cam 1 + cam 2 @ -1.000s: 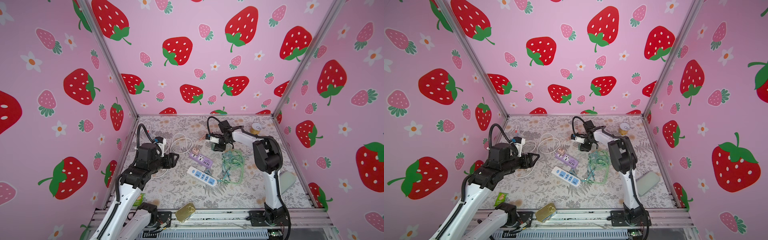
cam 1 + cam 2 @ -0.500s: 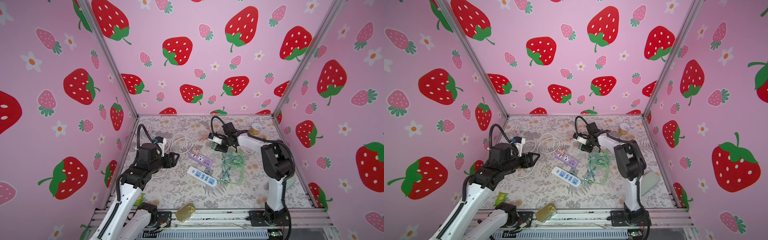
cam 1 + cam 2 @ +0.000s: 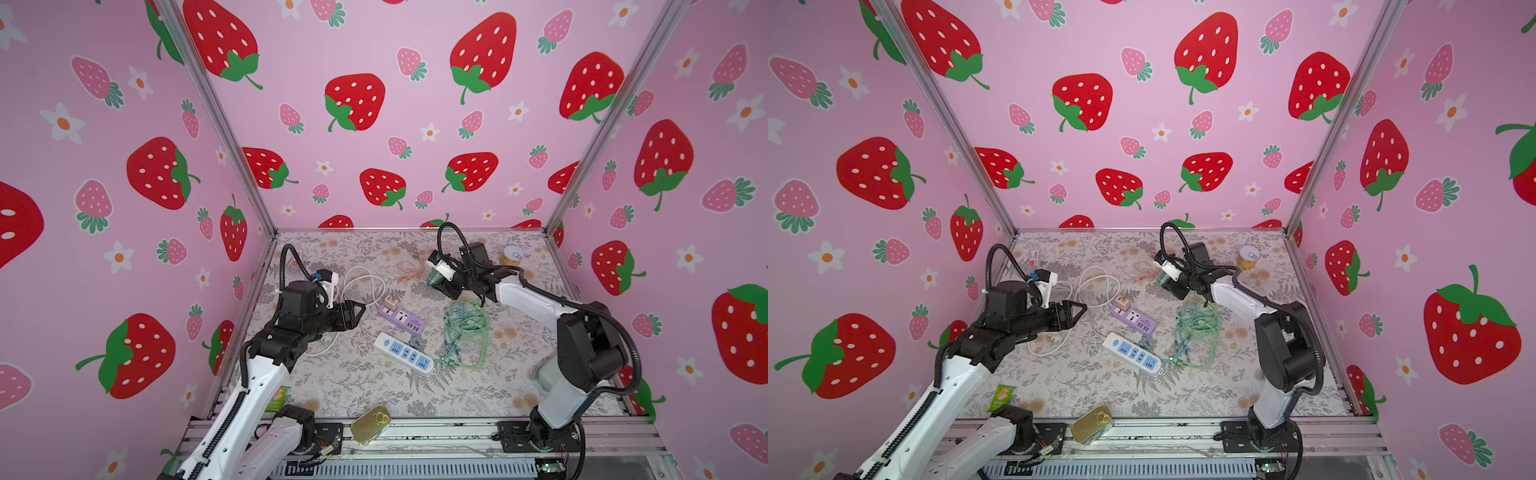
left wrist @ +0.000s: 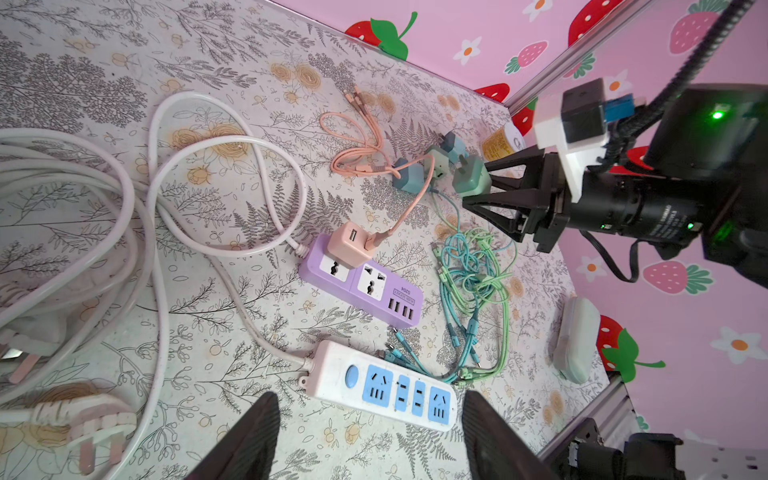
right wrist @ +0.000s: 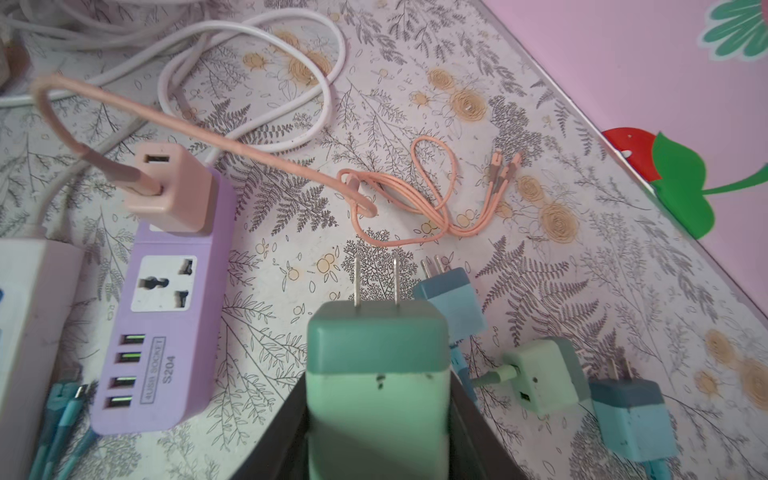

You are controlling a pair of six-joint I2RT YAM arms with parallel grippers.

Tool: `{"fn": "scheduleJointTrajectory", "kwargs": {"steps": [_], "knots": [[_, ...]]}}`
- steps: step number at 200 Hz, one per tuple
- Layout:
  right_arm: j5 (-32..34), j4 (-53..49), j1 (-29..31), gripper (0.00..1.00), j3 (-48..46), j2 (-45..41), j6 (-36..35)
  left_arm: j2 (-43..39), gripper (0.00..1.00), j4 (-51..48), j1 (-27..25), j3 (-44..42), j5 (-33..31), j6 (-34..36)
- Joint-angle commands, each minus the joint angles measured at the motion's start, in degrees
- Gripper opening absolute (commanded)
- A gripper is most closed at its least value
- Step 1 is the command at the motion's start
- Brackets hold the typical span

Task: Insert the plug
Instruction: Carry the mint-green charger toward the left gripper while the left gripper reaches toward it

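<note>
- Your right claw [image 5: 378,419] is clamping the green plug [image 5: 376,365] by its sides. The two flat prongs are sticking out past the fingertips with nothing touching them.
- You are holding that plug toward the far side of the surface [image 3: 357,386], beyond the tangle of green cables [image 3: 465,328] and apart from both power strips. It is looking raised off the surface, though I cannot tell how high.
- So the pick-up is looking done, and the insertion itself is not yet begun.
- The purple power strip [image 5: 166,324] is lying flat. A pink charger [image 5: 170,187] is already sitting in its end socket, and the free socket [image 5: 164,283] next to it is showing empty. I am judging that one to be the likely target.
- The white power strip [image 3: 405,353] is lying just beside the purple one with its blue sockets empty too, so I cannot tell which strip you are aiming for.
- Your left claw [image 3: 359,309] is hanging wide and gripping nothing, near the charger end of the purple power strip.
- You are left with carrying the plug over a socket, lining up the prongs with the slots and pressing it home.
- The strip is lying loose and may slide under the push, so bracing it with the left claw is looking wise.
- Spare chargers [image 5: 540,374] are lying close to the plug you are holding, and they are playing no part.
</note>
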Motion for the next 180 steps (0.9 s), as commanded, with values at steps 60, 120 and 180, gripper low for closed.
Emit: {"fn": "scheduleJointTrajectory", "kwargs": {"steps": [60, 120, 180], "knots": [[-3.7, 12.4, 3.3, 0.29, -11.2, -18.0, 3.6, 6.3, 0.75, 9.4, 0.3, 7.1, 13.1, -3.6], [-8.2, 18.1, 8.8, 0.3, -17.0, -23.4, 2.7, 11.6, 0.76, 25.1, 0.2, 7.1, 25.6, -13.1], [-9.6, 20.1, 13.4, 0.3, -17.0, -23.5, 1.7, 16.0, 0.76, 25.1, -0.3, 10.1, 33.5, -12.0]]}}
